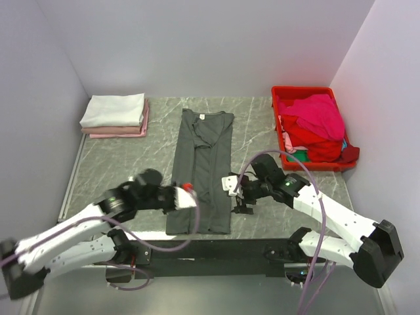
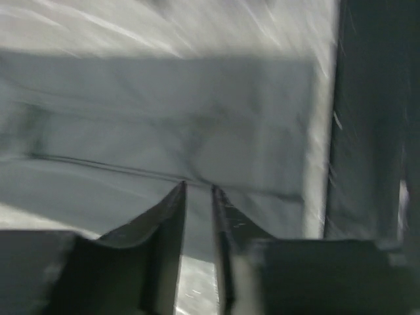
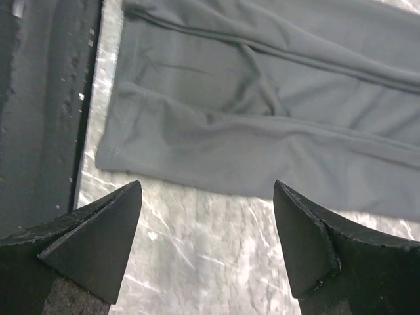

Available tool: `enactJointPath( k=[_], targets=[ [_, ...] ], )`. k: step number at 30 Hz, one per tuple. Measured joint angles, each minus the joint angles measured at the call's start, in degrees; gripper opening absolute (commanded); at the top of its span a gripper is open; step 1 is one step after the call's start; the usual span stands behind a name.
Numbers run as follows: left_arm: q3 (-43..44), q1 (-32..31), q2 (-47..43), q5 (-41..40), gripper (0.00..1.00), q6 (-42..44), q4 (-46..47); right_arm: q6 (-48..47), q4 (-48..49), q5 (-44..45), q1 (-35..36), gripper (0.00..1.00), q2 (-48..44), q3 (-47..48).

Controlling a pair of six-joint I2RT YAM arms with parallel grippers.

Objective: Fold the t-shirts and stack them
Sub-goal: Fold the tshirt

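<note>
A dark charcoal t-shirt (image 1: 203,164) lies folded into a long narrow strip down the middle of the table. My left gripper (image 1: 191,199) is at the strip's left edge near its lower end. In the blurred left wrist view the gripper (image 2: 198,187) has its jaws drawn to a narrow slit, with the shirt (image 2: 197,125) and its edge showing in the slit. My right gripper (image 1: 237,198) stands open just right of the strip. In the right wrist view this gripper (image 3: 207,187) is over bare table and the shirt's edge (image 3: 262,125) lies just beyond the tips.
Folded white (image 1: 113,108) and pale pink (image 1: 118,131) tees are stacked at the back left. A red crate (image 1: 308,92) at the back right holds magenta (image 1: 321,115) and green (image 1: 298,156) cloth. A black rail (image 1: 216,246) runs along the table's near edge.
</note>
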Motion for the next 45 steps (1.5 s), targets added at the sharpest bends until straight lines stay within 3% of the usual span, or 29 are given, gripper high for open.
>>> enactJointPath(
  k=[4,9,17,27,32,38,42,44,45],
  targets=[
    [-2.8,-10.73,11.72,-5.9,0.23,1.38,-2.97,-0.33,-0.22,0.26,-1.95,0.87,0.17,0.0],
    [-5.95,-16.57,15.61,-7.69,0.29,2.03,-6.05,-0.57,-0.79,0.13,-2.43,0.87,2.34,0.07],
    [-7.72,-19.43,19.58,-8.94,0.32,2.1,-4.26,-1.22,-2.69,-0.59,-2.43,0.86,4.76,0.09],
    [-8.17,-19.69,22.08,-13.49,0.48,1.92,-2.89,-2.16,-3.28,-0.76,-2.4,0.87,5.95,0.2],
    [-9.16,-19.69,22.05,-15.15,0.48,1.88,-1.86,-3.52,-3.69,-1.09,-2.4,0.87,5.95,0.2],
    [-9.38,-19.71,23.15,-15.72,0.41,1.88,-0.81,-6.64,-5.35,-1.64,-0.61,0.86,5.95,0.17],
    [-9.11,-19.78,24.7,-16.68,0.18,1.84,0.96,-9.2,-4.98,-1.38,2.8,0.86,5.42,-0.7],
    [-8.94,-19.82,25.55,-17.73,0.12,1.88,1.86,-10.03,-4.48,-0.85,5.33,0.86,4.5,-2.01],
    [-8.9,-19.82,25.86,-18.01,0.03,1.88,2.25,-10.21,-4.02,-0.31,6.91,0.85,4.13,-2.75]
  ],
)
